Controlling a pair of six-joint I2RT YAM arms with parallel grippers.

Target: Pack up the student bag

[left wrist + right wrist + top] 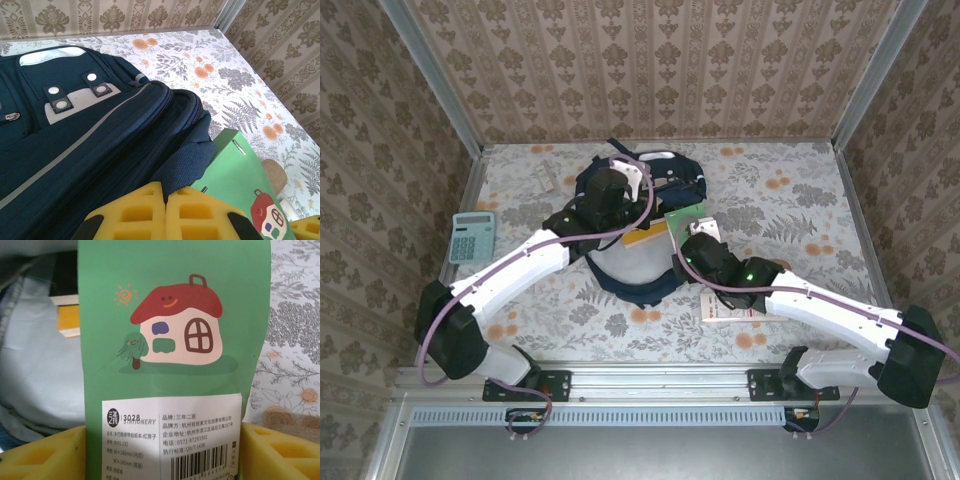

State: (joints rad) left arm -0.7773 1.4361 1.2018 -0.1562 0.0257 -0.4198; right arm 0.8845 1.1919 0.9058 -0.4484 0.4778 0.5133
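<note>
Close to the near edge of the tabletop (790, 200), on its right side, a white booklet (725, 312) lies partly under the right forearm; if this arm goes low, it may drag the booklet along; a little further in, the right gripper (160, 455) pinches a green notepad (175, 330) across its width, one yellow finger on each side edge; most of the pad reaches out past the fingers, so I judge it could turn or slide in this hold when its free end meets something; just beyond lies the student bag (630, 265), in the middle of the tabletop, with its opened part and pale lining on the near side; a yellow flat thing (645, 240) is already in the mouth, and the pad may knock against it, or catch on the zip rim instead of entering; on the bag's upper part the left gripper (165, 215) has its fingers pressed together, it seems on the edge of the navy cloth, though the contact itself is hard to see; such a thin pinch may slip, and then the mouth would fall closed against the pad; at the left edge is a calculator (472, 237), and near the far edge a small white object (548, 180), both well apart from the grippers
</note>
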